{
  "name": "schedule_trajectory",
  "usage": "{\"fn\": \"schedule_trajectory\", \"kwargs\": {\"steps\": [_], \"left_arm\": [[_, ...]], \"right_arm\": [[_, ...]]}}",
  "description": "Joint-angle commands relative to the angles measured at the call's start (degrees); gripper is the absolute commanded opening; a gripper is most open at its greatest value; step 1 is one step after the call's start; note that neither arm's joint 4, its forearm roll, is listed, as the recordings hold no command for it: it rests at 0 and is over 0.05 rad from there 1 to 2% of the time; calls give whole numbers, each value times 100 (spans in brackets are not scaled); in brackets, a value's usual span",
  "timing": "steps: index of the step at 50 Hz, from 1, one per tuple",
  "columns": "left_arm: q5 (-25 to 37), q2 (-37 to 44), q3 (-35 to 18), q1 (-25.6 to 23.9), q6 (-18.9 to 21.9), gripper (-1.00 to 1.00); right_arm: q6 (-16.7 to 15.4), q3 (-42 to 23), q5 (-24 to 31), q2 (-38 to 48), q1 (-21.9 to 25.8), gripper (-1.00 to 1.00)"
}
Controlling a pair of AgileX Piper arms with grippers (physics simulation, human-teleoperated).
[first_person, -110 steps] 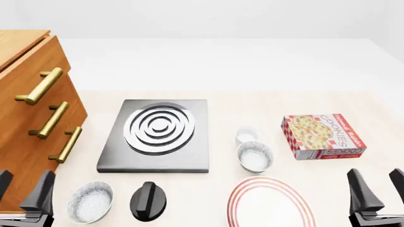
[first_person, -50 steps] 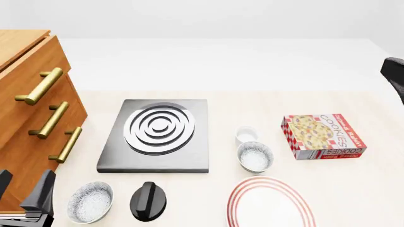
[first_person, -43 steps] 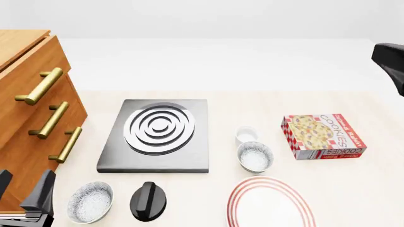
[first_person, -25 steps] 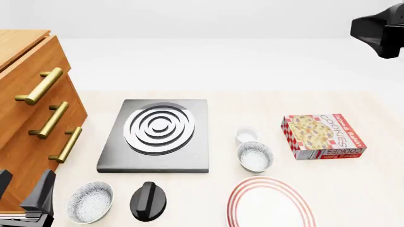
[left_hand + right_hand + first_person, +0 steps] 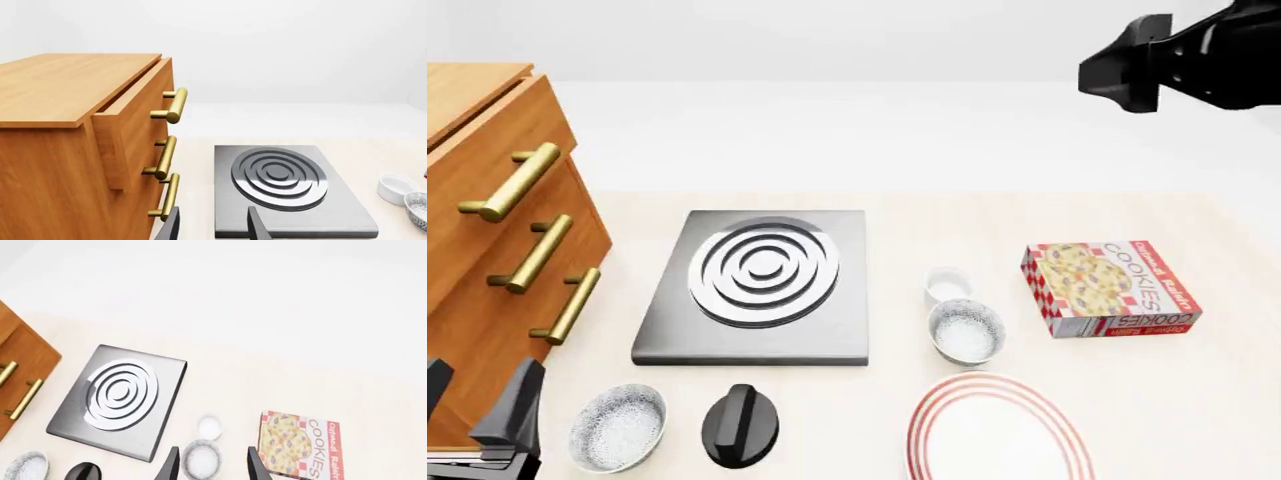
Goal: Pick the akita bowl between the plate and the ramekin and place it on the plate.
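Note:
The akita bowl (image 5: 966, 331), white and speckled inside, sits between the plain white ramekin (image 5: 949, 284) behind it and the red-ringed plate (image 5: 1001, 430) in front. From high above, the right wrist view shows the bowl (image 5: 201, 460) between the open fingers of my right gripper (image 5: 212, 467), with the ramekin (image 5: 210, 427) just beyond. The right arm (image 5: 1174, 60) hangs at the top right of the front view. My left gripper (image 5: 474, 405) stands open and empty at the near left corner. Its own view catches the ramekin (image 5: 397, 187) and the bowl's edge (image 5: 419, 210).
A look-alike speckled bowl (image 5: 618, 427) and a black knob-shaped object (image 5: 739, 425) sit at the near left. A grey stove plate (image 5: 761, 280) lies mid-table, a cookies box (image 5: 1110, 287) to the right. A wooden drawer cabinet (image 5: 494, 250) with brass handles fills the left side.

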Motion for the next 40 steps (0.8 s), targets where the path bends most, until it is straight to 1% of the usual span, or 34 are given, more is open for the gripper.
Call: {"fn": "schedule_trajectory", "kwargs": {"steps": [1, 3, 10, 12, 14, 15, 16, 21, 22, 26, 28, 34, 35, 36, 37, 38, 40], "left_arm": [[0, 0, 0, 0, 0, 100], [0, 0, 0, 0, 0, 100], [0, 0, 0, 0, 0, 100], [0, 0, 0, 0, 0, 100], [0, 0, 0, 0, 0, 100], [0, 0, 0, 0, 0, 100], [0, 0, 0, 0, 0, 100], [0, 0, 0, 0, 0, 100], [0, 0, 0, 0, 0, 100], [0, 0, 0, 0, 0, 100], [0, 0, 0, 0, 0, 100], [0, 0, 0, 0, 0, 100], [0, 0, 0, 0, 0, 100], [0, 0, 0, 0, 0, 100], [0, 0, 0, 0, 0, 100], [0, 0, 0, 0, 0, 100], [0, 0, 0, 0, 0, 100]], "right_arm": [[182, -82, 78, 383, 67, 100], [225, -90, 32, 412, 56, 100], [219, -89, 33, 408, 51, 100], [63, 301, -128, 360, -107, 100], [63, 304, -130, 359, -107, 100], [143, 565, -344, 445, -78, 100], [235, 636, -428, 443, -42, 100], [243, 840, -565, 465, -100, 100], [286, 920, -600, 479, -91, 100], [286, 922, -601, 479, -91, 100], [336, 1204, -812, 604, -120, 100], [384, 1384, -983, 680, -103, 100], [410, 1412, -1010, 700, -91, 100], [611, 1459, -1054, 777, 46, 100], [635, 1489, -1078, 811, 72, 100], [565, 1551, -1144, 819, 10, 100], [566, 1610, -1204, 838, -7, 100]]}}
